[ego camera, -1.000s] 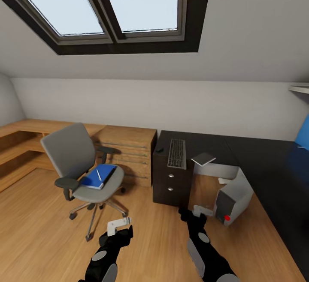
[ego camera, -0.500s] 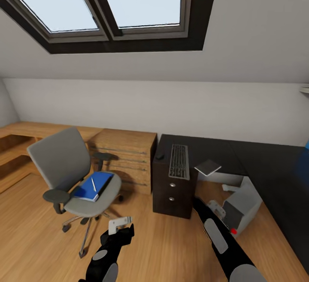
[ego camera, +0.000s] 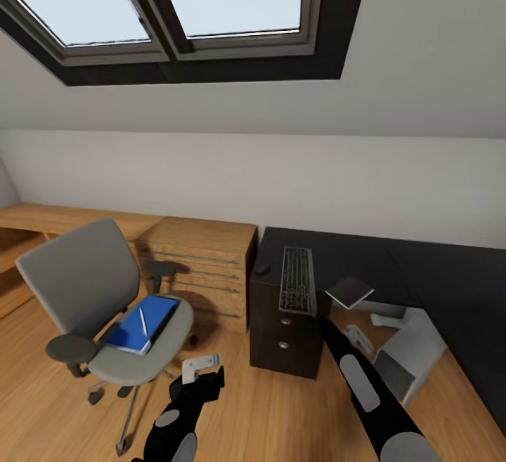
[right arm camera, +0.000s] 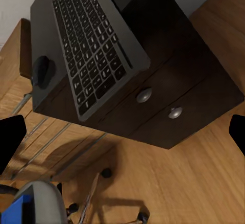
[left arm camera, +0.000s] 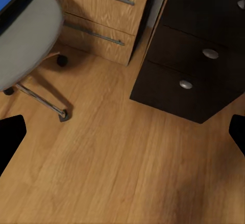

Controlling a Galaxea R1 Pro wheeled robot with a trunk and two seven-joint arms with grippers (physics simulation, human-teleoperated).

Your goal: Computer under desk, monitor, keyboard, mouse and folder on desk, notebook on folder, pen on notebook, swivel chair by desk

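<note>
Two arms reach forward over bare wooden floor (ego camera: 281, 413), which lies open between the swivel chair (ego camera: 91, 307) at 9 o'clock and the dark drawer unit (ego camera: 284, 332) at 12 o'clock. The left gripper (ego camera: 200, 367) hangs low over that floor with its fingers spread apart, holding nothing. The right gripper (ego camera: 358, 339) sits just beside the drawer unit's right edge; its black fingertips stand wide apart at the rims of the right wrist view, empty. On the worktop (ego camera: 330, 258), the keyboard (ego camera: 296, 279) runs lengthwise with its near end at the front edge, over the drawers. The mouse (ego camera: 262, 268) rests near the worktop's left edge. A notebook (ego camera: 349, 291) overhangs the front edge at 1 o'clock. The computer (ego camera: 414, 357) stands on the floor under the worktop. The folder (ego camera: 140, 323) lies on the chair seat with the pen (ego camera: 143, 321) on top. A wooden chest (ego camera: 200, 265) stands just off the drawer unit's left side.
</note>
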